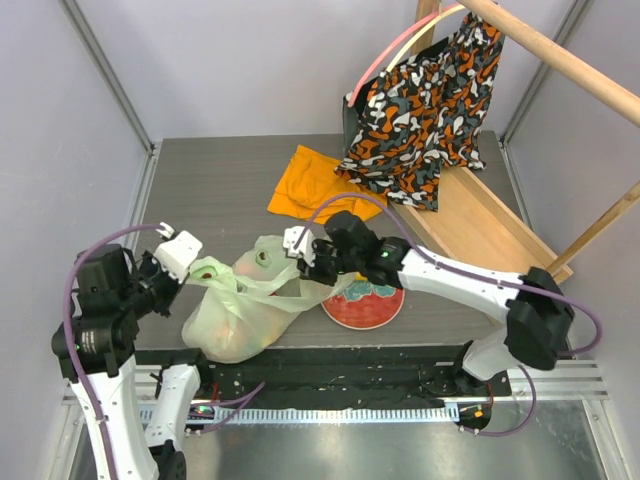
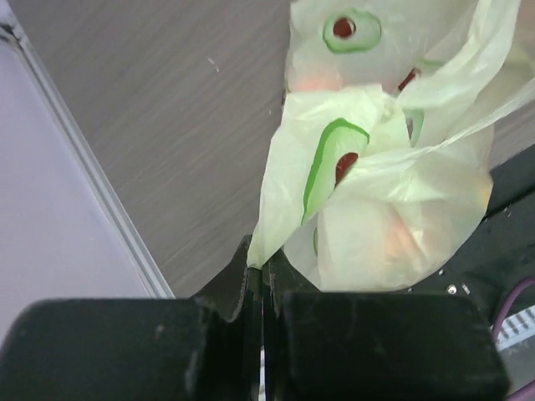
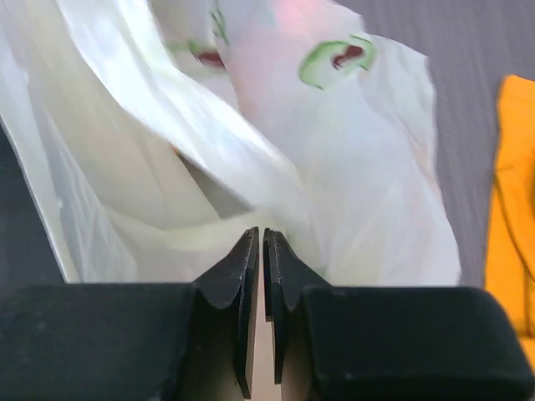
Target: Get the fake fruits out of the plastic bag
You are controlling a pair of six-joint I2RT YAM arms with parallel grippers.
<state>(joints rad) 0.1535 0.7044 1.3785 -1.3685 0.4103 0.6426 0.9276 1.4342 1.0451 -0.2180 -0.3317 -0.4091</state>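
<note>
The pale-green plastic bag sits at the table's front edge, bulging, with green and red prints on it. Fake fruits show only as orange and peach tints through the film, also in the left wrist view; none lies outside the bag. My left gripper is shut on the bag's left edge, and the film is pinched at its tips. My right gripper is at the bag's right side. Its jaws stand all but together on a stretched handle strip.
A red floral plate lies just right of the bag, under my right arm. An orange cloth lies behind it. An orange-black patterned fabric bag hangs on a wooden rack at the back right.
</note>
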